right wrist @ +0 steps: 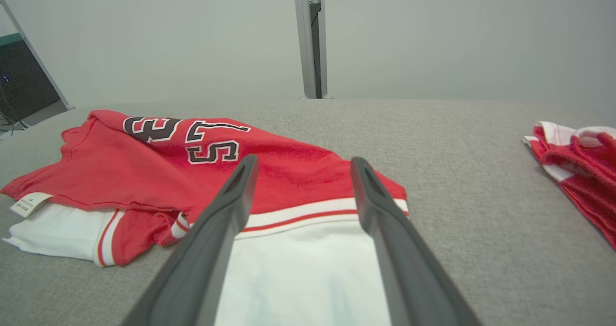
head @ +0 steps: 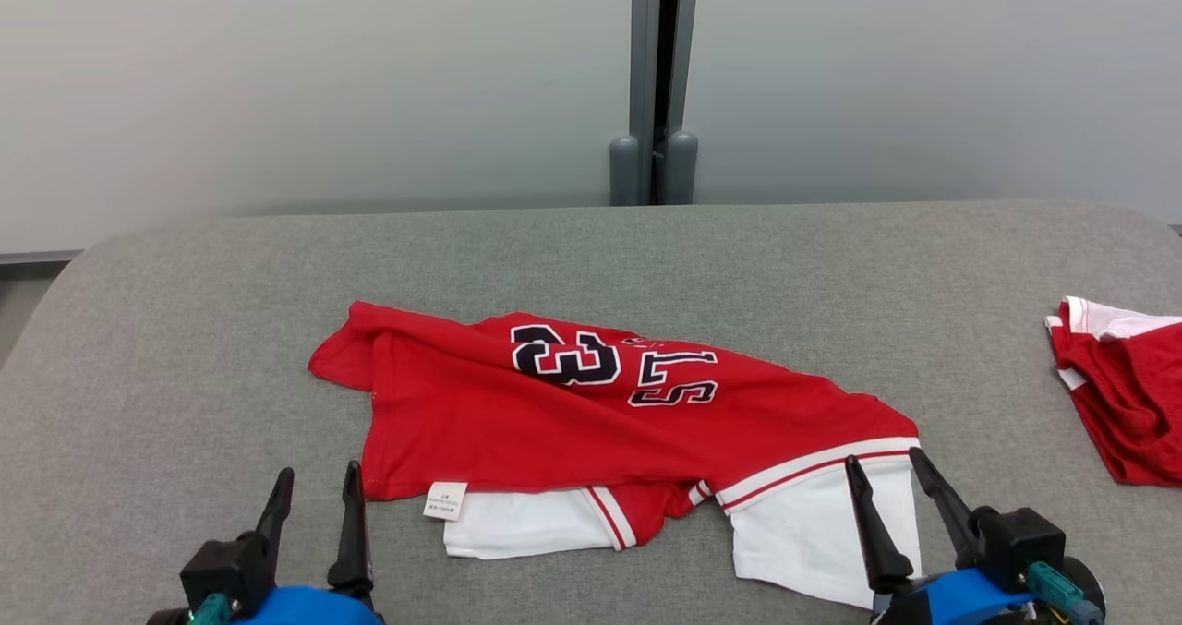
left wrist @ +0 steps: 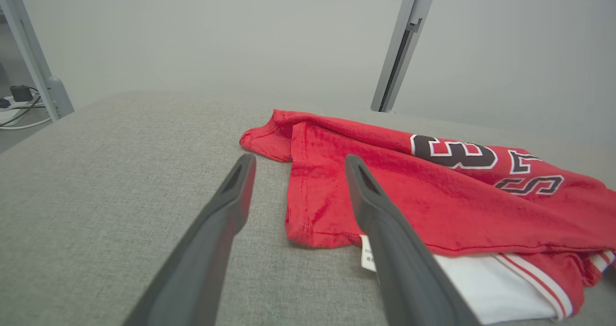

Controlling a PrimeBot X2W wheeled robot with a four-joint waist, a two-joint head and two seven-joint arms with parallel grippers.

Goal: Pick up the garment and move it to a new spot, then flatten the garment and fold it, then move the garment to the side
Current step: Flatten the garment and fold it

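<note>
1. Red-and-white jersey w/ dark numerals (head: 572,422) lay rumpled mid grey fabric table (head: 185,330), hem edge near.
2. Left gripper (head: 319,470) spread wide, empty, by jersey's near-left corner.
3. Right gripper (head: 883,457) wide, empty, over the white near-right edge.
4. Grey surface stretched far & left; second red-white cloth (head: 1127,394) at right edge.

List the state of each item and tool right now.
Red jersey: rumpled, partly folded over, lying loose on the grey table.
Care label: exposed at the near hem.
Second red garment: bunched at the table's right edge.
Left tool: open, empty, beside the jersey's near left corner.
Right tool: open, empty, over the jersey's near right end.
</note>
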